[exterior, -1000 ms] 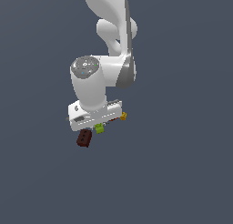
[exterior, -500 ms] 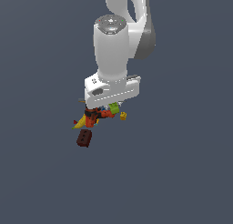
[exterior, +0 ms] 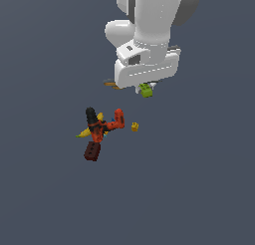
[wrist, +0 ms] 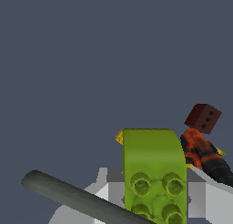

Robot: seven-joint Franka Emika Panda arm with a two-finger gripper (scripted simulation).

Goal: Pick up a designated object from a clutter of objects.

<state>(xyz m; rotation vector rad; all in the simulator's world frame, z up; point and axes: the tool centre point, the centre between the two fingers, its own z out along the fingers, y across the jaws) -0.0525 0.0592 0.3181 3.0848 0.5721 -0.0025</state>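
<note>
In the exterior view's left-centre, the drill, banana and red box are lying bunched, a yellow piece just beside them. Up right, the gripper is hanging with its jaws clamped on the green brick, apparently the designated pick: lime, studded, round-topped.

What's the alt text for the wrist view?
A green studded brick fills the foreground, held at the gripper. Beyond it on the dark floor lie an orange-red power drill and a dark red box.
</note>
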